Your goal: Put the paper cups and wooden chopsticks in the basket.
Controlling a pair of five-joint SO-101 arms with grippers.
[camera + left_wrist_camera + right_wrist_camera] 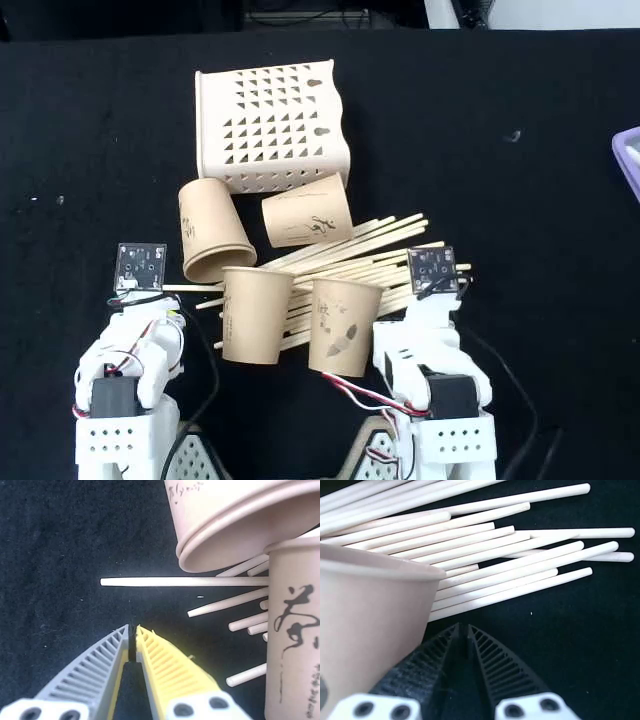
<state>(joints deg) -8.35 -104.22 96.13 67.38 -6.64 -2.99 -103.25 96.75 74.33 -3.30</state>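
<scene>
Black table (pixel 540 320); left hand (pixel 132 628), right hand (pixel 466 626) closed beside chopsticks (pixel 520 575)

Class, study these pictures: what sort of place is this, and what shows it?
Probably a robotics lab bench set up for practice: the left arm and right arm stand at a black table, with paper cups, wooden chopsticks and a basket laid out in front of them.

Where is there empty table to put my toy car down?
Bare black table lies to the right of the basket, up to the purple rim, and also left of the basket. The middle is crowded: four paper cups and the wooden chopsticks lie piled just in front of the basket.
</scene>
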